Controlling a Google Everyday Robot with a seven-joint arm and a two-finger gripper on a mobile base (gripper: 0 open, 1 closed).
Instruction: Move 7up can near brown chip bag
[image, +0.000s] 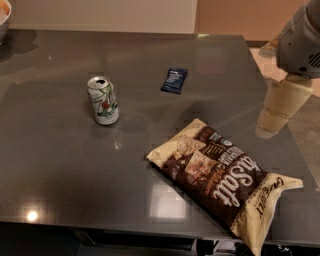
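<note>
The 7up can (103, 100) stands upright on the dark grey table (60, 165), left of the middle, with its top opened. The brown chip bag (224, 179) lies flat at the front right, its cream end hanging near the table's front edge. My gripper (270, 125) is at the right edge of the view, above the table's right side. It hangs on a cream and grey arm, far from the can and just beyond the bag's far right side. It holds nothing that I can see.
A small dark blue flat packet (174, 80) lies behind the bag, right of the can. Part of a bowl (4, 15) shows at the far left corner. The table's right edge runs under the arm, with floor beyond it.
</note>
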